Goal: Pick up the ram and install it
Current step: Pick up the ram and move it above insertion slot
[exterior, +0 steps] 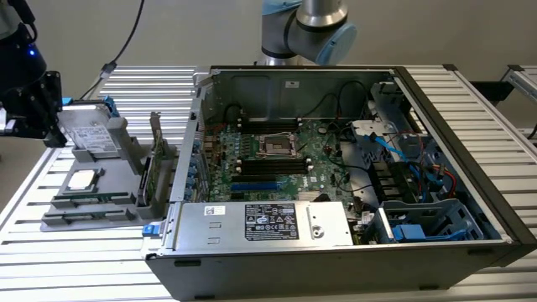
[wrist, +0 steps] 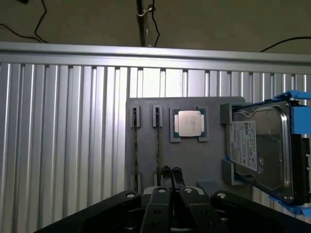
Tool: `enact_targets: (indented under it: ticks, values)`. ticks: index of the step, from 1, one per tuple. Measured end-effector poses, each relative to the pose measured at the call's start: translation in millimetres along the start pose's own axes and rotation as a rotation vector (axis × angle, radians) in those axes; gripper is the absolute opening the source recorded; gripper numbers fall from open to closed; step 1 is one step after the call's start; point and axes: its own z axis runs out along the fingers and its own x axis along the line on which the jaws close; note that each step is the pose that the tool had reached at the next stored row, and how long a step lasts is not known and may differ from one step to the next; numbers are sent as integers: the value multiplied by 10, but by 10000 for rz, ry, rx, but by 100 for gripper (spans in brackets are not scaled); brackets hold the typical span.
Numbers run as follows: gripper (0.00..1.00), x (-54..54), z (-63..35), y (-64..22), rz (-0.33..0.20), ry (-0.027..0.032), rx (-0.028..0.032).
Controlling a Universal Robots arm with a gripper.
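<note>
Slatted table (wrist: 73, 145) bears a grey tray (wrist: 204, 160) holding ram (wrist: 158, 145), processor (wrist: 188, 124), drive (wrist: 257, 150); gripper (wrist: 171, 172) fingers together.

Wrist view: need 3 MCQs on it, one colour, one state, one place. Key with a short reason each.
1. What colour is the bracket on the hard drive?
A. red
B. blue
C. yellow

2. What state is the end effector in?
A. wide open
B. shut
C. shut on the hard drive

3. Where does the ram sit?
A. in the holder, beside the CPU
B. on top of the hard drive
C. in the end effector

Key:
1 B: blue plastic edges the drive.
2 B: its fingers stand together, clear of the drive.
3 A: the stick stands on edge in a holder slot next to the CPU.
</note>
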Motion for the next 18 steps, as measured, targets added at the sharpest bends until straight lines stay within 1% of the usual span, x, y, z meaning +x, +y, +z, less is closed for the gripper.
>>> enact_targets:
  ticks: [2,3,5,8,14,18]
  values:
    - [24,4,0,0,-1,0,1]
    - [24,6,0,0,-1,0,1]
    - [37,13,0,0,-1,0,0]
    - [37,40,23,-3,-1,-2,3]
    - [37,89,126,-14,-1,-1,8]
    - [37,126,195,-21,-1,2,29]
